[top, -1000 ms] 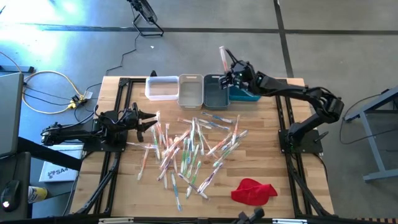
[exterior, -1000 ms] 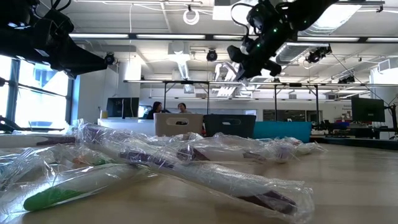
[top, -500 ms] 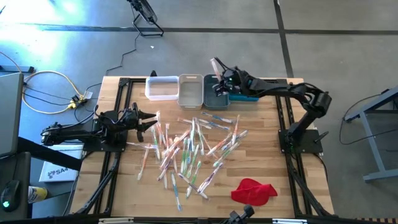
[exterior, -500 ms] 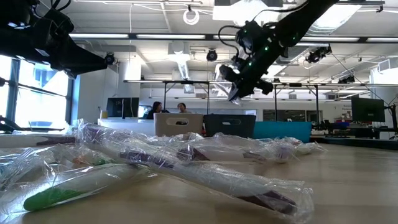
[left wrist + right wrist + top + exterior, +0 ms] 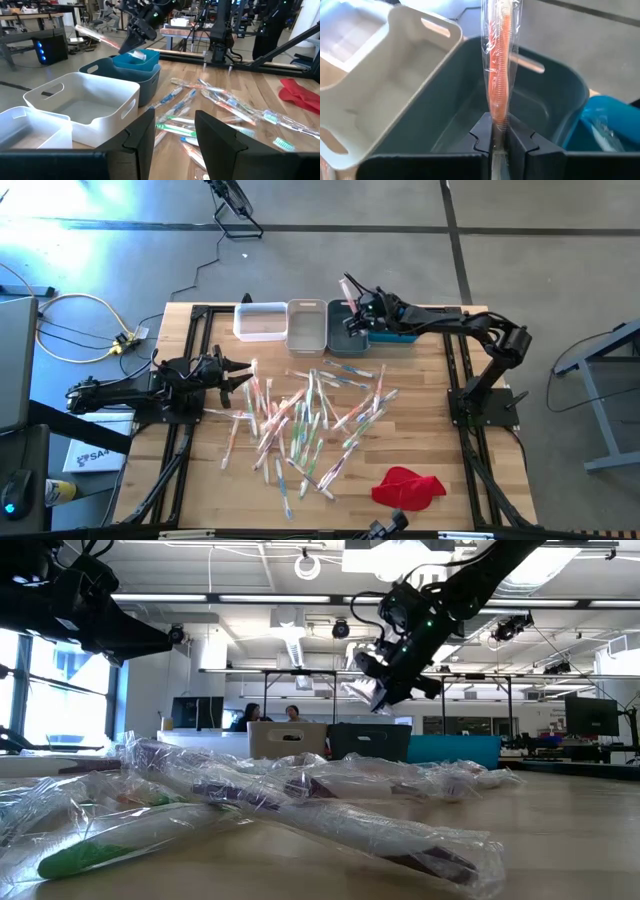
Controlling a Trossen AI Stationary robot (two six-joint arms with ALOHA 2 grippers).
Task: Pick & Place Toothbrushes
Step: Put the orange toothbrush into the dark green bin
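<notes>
Many wrapped toothbrushes (image 5: 300, 415) lie heaped on the wooden table's middle. My right gripper (image 5: 352, 314) hangs over the grey bin (image 5: 345, 332) at the far edge, shut on one orange-handled toothbrush (image 5: 498, 75) in its clear wrapper. That toothbrush also shows in the left wrist view (image 5: 95, 35) and in the low view (image 5: 360, 690). At the table's left, my left gripper (image 5: 240, 370) waits open, level, its fingers (image 5: 145, 135) holding nothing. My right gripper pinches the orange toothbrush near one end (image 5: 499, 120) between its two fingers, wrapper and all. The fingers slant down from the table's right. The toothbrush sticks out past the fingertips toward the far left, lifted clear above the grey bin.
Along the far edge stand a white bin (image 5: 260, 320), a beige bin (image 5: 307, 325), the grey bin and a blue bin (image 5: 392, 332) in a row. A red cloth (image 5: 408, 487) lies near the front right. People sit in the room beyond (image 5: 270, 715).
My right gripper has sunk and gone toward the table's left, still over the grey bin, tipping further down. The orange toothbrush has come along in the shut fingers.
</notes>
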